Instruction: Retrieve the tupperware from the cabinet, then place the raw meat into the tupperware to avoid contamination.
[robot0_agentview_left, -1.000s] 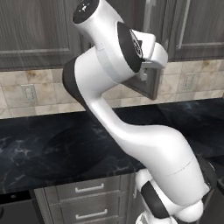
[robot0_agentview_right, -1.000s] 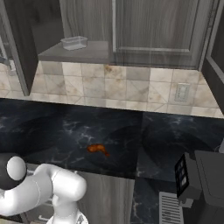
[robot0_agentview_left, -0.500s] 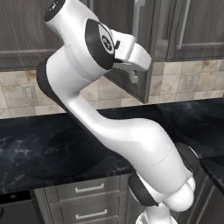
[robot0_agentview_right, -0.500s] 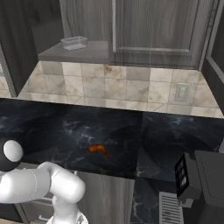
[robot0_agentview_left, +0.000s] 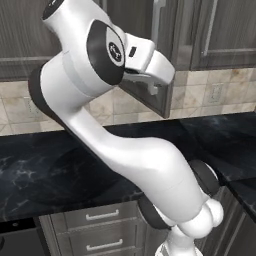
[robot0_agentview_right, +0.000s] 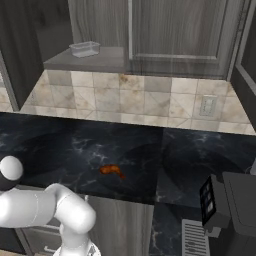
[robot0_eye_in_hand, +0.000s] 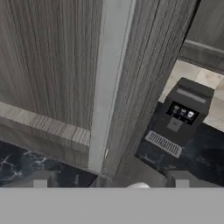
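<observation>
From the left base view, the arm (robot0_agentview_left: 125, 150) reared up tall, its hand close by the swung-out cabinet door (robot0_agentview_left: 165, 55) with its silver bar handle (robot0_agentview_left: 156, 15) above. The gripper itself was tucked behind the white wrist, so from this side I couldn't tell how the fingers stood.

Over to the right base view: the cabinet (robot0_agentview_right: 85, 30) stood open, and there sat the tupperware (robot0_agentview_right: 84, 48) near the middle of the shelf (robot0_agentview_right: 90, 61), well apart from the raw meat (robot0_agentview_right: 112, 171) lying down on the dark counter (robot0_agentview_right: 150, 155) near its front edge. To my eye the job was to back clear of the door, swing around its edge, and come at the container level. Its walls blurred into the shadowed interior, making the rim hard to read.

In the hand view, the door's handle (robot0_eye_in_hand: 109, 83) ran straight up the frame, with a dark coffee machine (robot0_eye_in_hand: 179, 118) off to the right. Two finger tips (robot0_eye_in_hand: 40, 179) poked up far apart with nothing between them, jaws spread wide and empty, though only their tops showed.
</observation>
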